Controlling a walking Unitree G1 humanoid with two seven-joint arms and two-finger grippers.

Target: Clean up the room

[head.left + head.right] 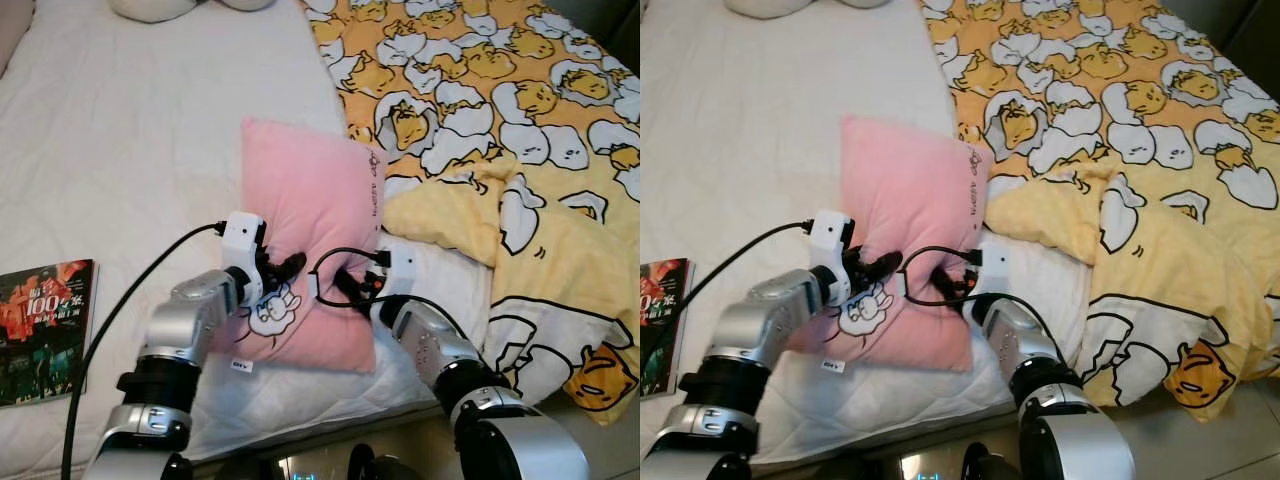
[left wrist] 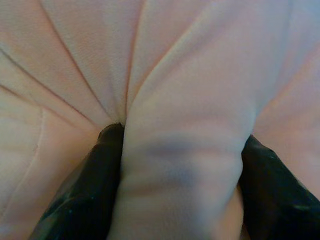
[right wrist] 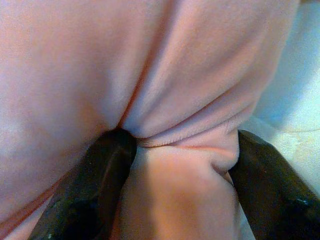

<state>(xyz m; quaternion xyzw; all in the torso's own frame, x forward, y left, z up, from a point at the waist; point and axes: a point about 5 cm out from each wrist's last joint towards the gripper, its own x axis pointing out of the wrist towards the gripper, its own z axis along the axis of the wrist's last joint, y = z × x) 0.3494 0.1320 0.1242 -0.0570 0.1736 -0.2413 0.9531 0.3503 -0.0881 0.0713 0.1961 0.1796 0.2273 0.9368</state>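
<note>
A pink pillow [image 1: 310, 190] with a small cartoon print lies on the white bed sheet [image 1: 120, 150], close to the bed's front edge. My left gripper [image 1: 283, 270] presses into its lower left part, and my right gripper [image 1: 352, 290] bites the lower right edge. In the left wrist view a thick fold of pink fabric [image 2: 185, 165] is squeezed between the black fingers [image 2: 85, 195]. The right wrist view has a bunched edge of the pillow [image 3: 175, 190] pinched between its fingers [image 3: 95, 180]. Both grippers are shut on the pillow.
A yellow duvet [image 1: 500, 120] printed with egg characters covers the right half of the bed and hangs over its edge. A dark book [image 1: 45, 330] lies on the sheet at the left. A white cushion [image 1: 150, 8] sits at the far end. Bare floor [image 1: 1240, 440] lies at the lower right.
</note>
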